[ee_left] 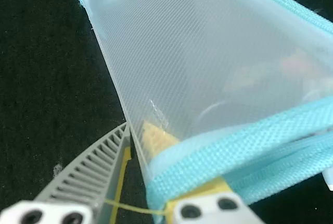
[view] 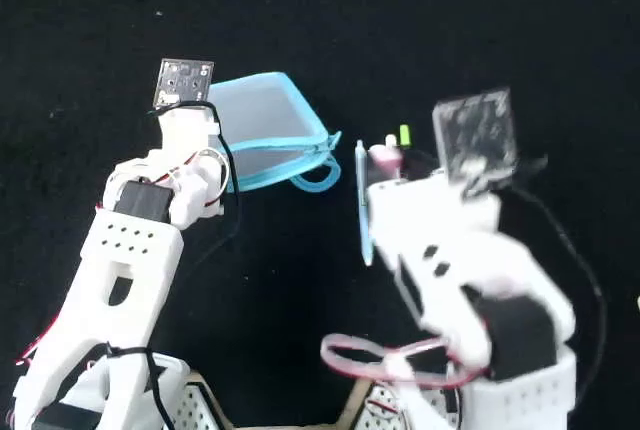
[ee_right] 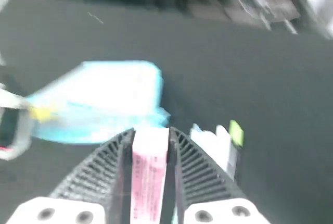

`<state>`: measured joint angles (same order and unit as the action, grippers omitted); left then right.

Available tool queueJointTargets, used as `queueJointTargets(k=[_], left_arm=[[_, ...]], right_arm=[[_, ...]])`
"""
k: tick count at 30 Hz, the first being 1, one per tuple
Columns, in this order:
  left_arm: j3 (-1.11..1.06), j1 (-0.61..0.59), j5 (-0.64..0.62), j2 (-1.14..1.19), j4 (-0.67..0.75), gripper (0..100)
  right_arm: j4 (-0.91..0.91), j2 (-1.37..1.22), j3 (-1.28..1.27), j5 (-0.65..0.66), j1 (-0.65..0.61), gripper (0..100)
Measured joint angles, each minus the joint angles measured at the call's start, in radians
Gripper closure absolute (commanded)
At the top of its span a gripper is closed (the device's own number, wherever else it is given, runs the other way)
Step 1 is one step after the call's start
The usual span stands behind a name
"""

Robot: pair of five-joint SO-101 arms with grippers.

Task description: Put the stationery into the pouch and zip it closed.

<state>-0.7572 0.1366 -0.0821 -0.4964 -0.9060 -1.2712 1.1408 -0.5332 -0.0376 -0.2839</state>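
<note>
The light-blue mesh pouch (view: 265, 128) lies at the table's middle back, its zipper edge (ee_left: 244, 140) facing the near side. My left gripper (ee_left: 139, 148) is shut on the pouch's corner, with one grey finger (ee_left: 96, 169) outside and the yellow pad showing through the mesh. To the pouch's right, my right gripper (ee_right: 150, 151) is shut on a pink-and-white stick (ee_right: 148, 174), seen from above as a pink tip (view: 385, 158). A blue pen (view: 361, 200) lies beside that gripper. A white marker and a dark pen with a green end lie just past it (view: 404, 136).
The table is covered in black cloth (view: 480, 40), with open room behind and to the right of the pouch. A blue loop (view: 320, 178) hangs off the pouch's right corner. Red and black cables (view: 360, 355) trail by the right arm's base.
</note>
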Motion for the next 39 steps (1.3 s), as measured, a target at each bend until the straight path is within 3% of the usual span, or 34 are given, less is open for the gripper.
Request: queueJointTargets(k=[8, 13, 24, 30, 39], left_arm=[[0.0, 0.0, 0.0, 0.0, 0.0, 97], [0.0, 0.0, 0.0, 0.0, 0.0, 97], [0.0, 0.0, 0.0, 0.0, 0.0, 97], [0.0, 0.0, 0.0, 0.0, 0.0, 97], [0.0, 0.0, 0.0, 0.0, 0.0, 97]], right_arm=[[0.528, 0.232, -0.428, -0.025, -0.29, 98.6], [0.835, 0.334, -0.68, -0.025, -0.338, 98.6], [1.315, 0.377, -1.057, -0.025, -0.351, 98.6], [1.504, 0.377, -1.155, -0.025, -0.322, 98.6], [1.517, 0.377, -1.162, -0.031, -0.278, 98.7]])
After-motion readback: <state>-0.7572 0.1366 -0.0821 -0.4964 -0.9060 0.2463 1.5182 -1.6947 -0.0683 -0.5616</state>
